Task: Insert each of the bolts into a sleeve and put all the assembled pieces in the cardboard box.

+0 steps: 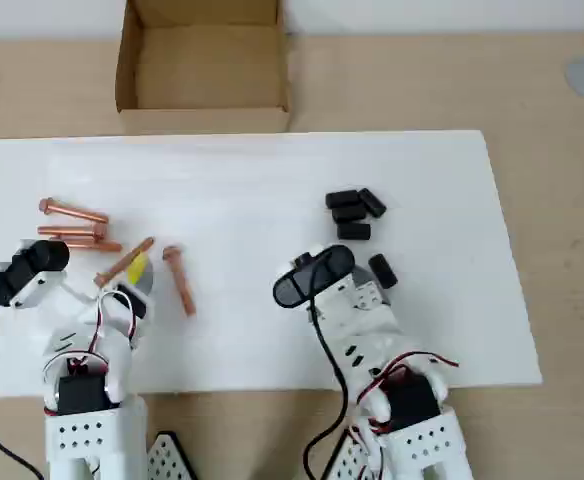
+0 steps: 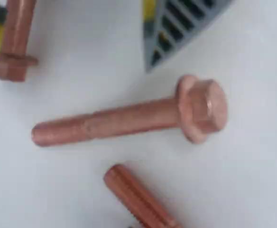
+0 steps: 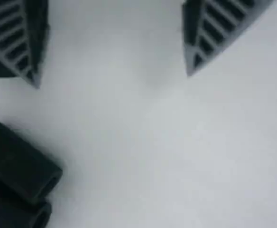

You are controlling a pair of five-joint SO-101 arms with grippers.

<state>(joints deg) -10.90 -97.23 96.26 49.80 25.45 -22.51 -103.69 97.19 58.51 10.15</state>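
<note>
A white sheet [image 1: 252, 180] covers mid-frame, with the open brown cardboard box [image 1: 204, 120] at upper centre-left. The left gripper [image 1: 132, 272] is spread among five copper flanged bolts [image 1: 180, 280] at left. The right gripper [image 3: 112, 76] is spread near five black plastic sleeves [image 1: 350, 212], right of centre.

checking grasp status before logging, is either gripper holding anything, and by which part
Nothing is held. The right gripper is open over the white sheet, and the left gripper is open with a copper-coloured metal bolt lying beside one finger, not clamped.
</note>
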